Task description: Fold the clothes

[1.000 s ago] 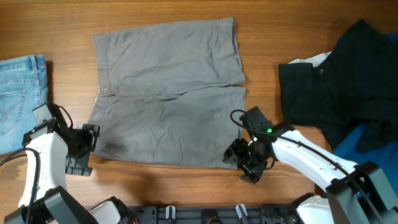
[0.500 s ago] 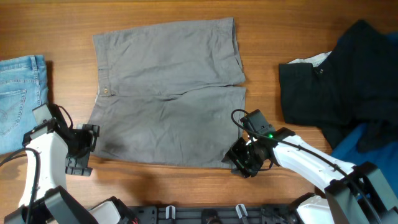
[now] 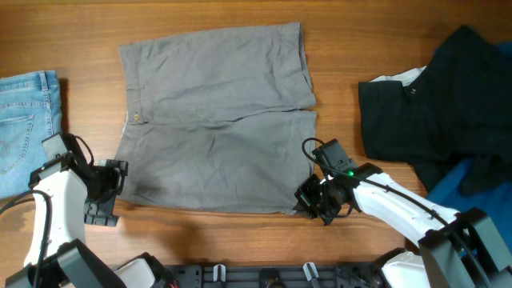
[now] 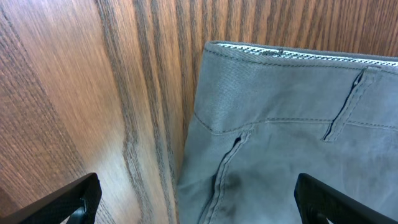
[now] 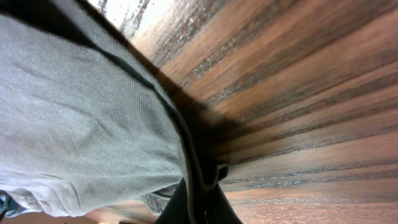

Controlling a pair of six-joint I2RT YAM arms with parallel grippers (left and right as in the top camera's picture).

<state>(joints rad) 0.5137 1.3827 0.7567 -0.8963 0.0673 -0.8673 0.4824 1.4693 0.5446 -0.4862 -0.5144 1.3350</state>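
The grey shorts [image 3: 216, 120] lie spread flat in the middle of the table [image 3: 344, 48]. Their long axis runs left to right: the waistband [image 3: 128, 88] is on the left and the two leg hems are on the right. One leg lies along the far side and the other along the near side, with the dividing line running across the middle.

At the near right corner, the hem of the near leg meets the right arm [image 3: 384, 196]. The right wrist view shows the hem edge running straight down between its jaws, so we judge them clenched on that corner of the shorts.

At the near left corner, by the waistband end, sits the left arm [image 3: 60, 192]. Its jaws are spread wide and grasp nothing. The left wrist view shows the waistband corner and a pocket seam ahead of them, with the cloth edge between the two tips but not pinched.

Each arm thus has its own near corner, and the cloth stretches away from both towards the far edge. We judge that a fold carrying the near leg over onto the far leg would turn about the long axis. The left jaws would first have to close on the waistband corner.

Well apart, denim [image 3: 28, 120] lies at the left edge, and a black garment [image 3: 448, 104] over a blue garment [image 3: 472, 180] at the right.
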